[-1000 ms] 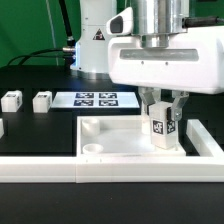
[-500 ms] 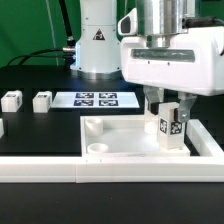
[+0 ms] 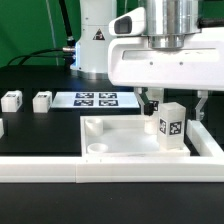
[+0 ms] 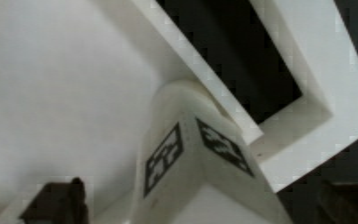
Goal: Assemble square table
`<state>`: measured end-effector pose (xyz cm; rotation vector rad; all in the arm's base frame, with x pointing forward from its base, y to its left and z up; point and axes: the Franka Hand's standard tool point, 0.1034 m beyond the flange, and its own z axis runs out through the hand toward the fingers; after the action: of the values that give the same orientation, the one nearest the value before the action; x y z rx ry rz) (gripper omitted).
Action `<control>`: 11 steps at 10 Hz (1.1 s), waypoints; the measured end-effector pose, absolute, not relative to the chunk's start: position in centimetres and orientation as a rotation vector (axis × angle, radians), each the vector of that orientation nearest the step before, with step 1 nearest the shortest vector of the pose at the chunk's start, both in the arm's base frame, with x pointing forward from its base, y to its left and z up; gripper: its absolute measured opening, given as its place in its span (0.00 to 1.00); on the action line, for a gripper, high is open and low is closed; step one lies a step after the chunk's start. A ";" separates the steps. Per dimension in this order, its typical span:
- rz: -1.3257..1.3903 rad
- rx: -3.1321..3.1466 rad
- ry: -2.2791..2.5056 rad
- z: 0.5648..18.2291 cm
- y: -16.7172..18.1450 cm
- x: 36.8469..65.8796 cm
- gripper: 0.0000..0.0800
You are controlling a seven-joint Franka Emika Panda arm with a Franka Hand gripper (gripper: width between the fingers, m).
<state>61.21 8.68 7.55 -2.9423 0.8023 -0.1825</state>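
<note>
Front edge: the long white rail fence (image 3: 60,172) runs across the foreground, and the square table slab (image 3: 120,150) sits right behind it, its near rim apparently against the rail.
Slab: it lies flat on the black tabletop (image 3: 40,135), rim up, with a round corner socket (image 3: 92,148) empty toward the exterior view's left.
Leg: one short tagged leg (image 3: 170,125) stands upright in the slab's near corner on the exterior view's right. The wrist view looks down on the same leg (image 4: 194,150), close against the raised rim. Whether it is fully seated in its socket cannot be told.
Risk: if the leg is only resting there, it could topple or twist out. The likeliest cause is a pad clipping it as the arm lifts off, since the pad on the exterior view's left is just beside it.
Second risk: a sideways nudge could also slide the slab along the rail.
Gripper: the gripper (image 3: 177,109) hangs over the leg with its jaws spread wide, one either side, pinching nothing. The wrist view shows dark fingertips (image 4: 60,200) apart from the leg.
Farther back: two loose legs (image 3: 42,100) wait beside the marker board (image 3: 97,99).
Rear: the robot base (image 3: 95,40) is at the back.
</note>
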 end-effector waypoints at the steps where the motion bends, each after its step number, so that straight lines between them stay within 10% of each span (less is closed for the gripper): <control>1: -0.187 -2.988 0.642 7.5 8.9 61.2 0.81; 10: -0.216 -3.111 -0.302 7.6 8.9 61.2 0.81; 11: -0.216 -3.111 -0.306 7.6 8.8 61.2 0.69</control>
<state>61.24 8.84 7.58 -3.1105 -0.3059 -0.2156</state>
